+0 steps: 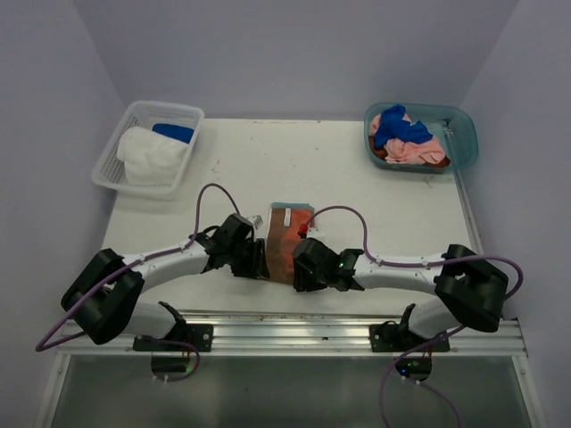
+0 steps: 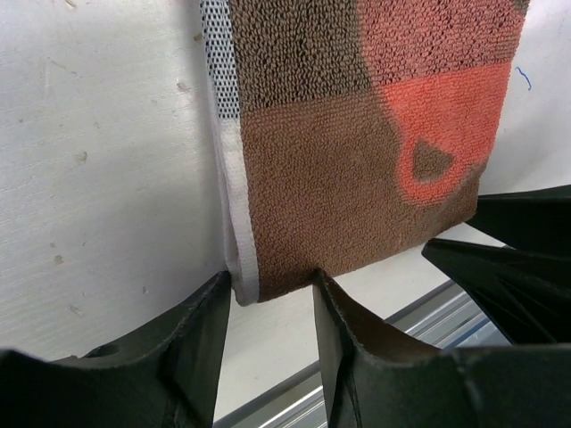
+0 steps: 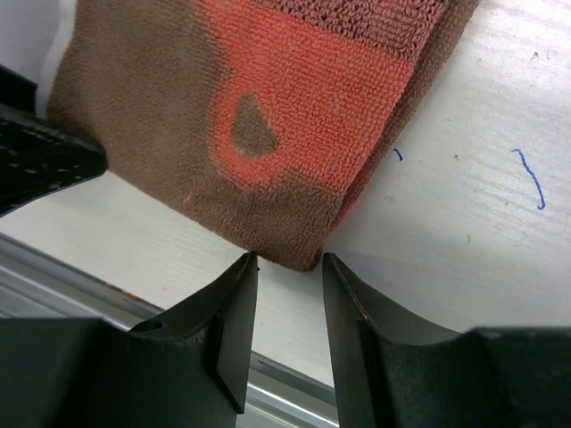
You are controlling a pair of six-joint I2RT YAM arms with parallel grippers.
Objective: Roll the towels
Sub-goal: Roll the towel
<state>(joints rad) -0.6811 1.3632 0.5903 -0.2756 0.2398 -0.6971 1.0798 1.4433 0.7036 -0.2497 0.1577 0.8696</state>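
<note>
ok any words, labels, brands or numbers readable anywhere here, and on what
No text can be read in any view.
The table has only blue pen squiggles, not letters.
The brown towel has an orange shape and a white edge strip, with no print.

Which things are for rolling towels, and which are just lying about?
For the job: brown terry towel, lying flat; blue towel and pink towel in the teal plastic tub; white towel in the white mesh basket; left gripper and right gripper, both open.
Lying about: that tub; that basket.
</note>
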